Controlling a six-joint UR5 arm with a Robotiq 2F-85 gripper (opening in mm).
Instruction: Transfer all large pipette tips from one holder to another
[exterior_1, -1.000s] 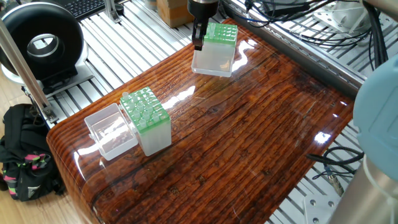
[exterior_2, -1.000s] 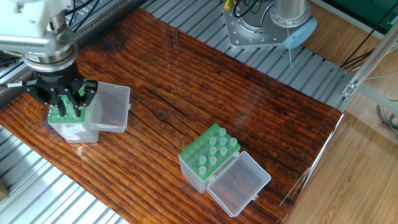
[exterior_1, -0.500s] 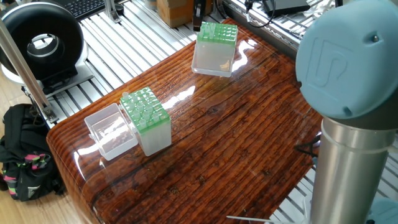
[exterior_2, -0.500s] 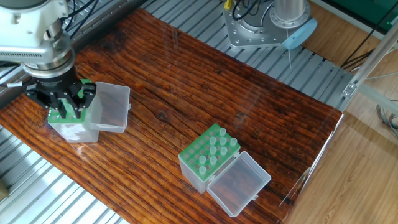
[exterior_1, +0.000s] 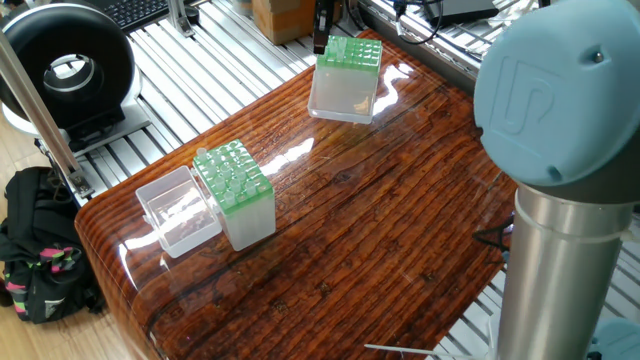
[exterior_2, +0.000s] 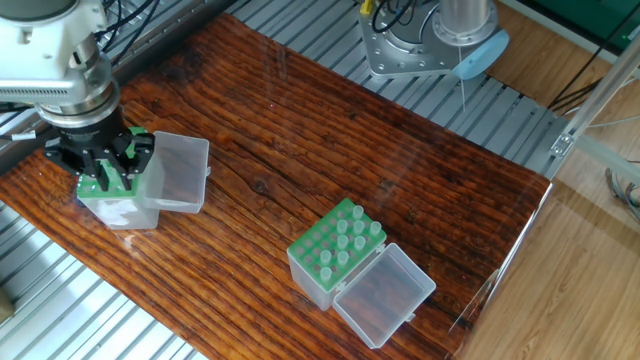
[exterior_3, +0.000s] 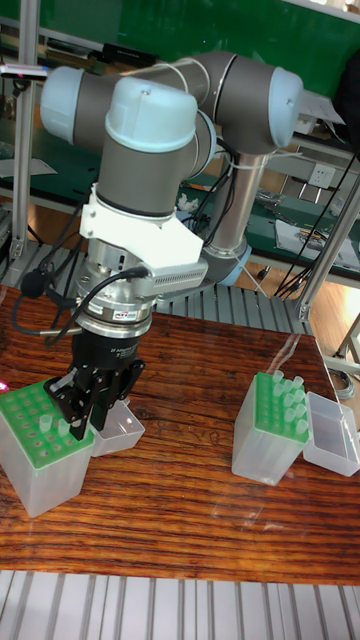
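overhead, gripper (exterior_3: 82, 418) above the green-topped holder (exterior_3: 40, 448), fingers (exterior_3: 70, 412) narrowly apart, grasp unclear

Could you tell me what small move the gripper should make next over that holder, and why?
Probably a short straight lift. The gripper sits low over the far holder, whose grid looks mostly empty, while the large pipette tips stand in the other holder. Whether it holds a tip is unclear.
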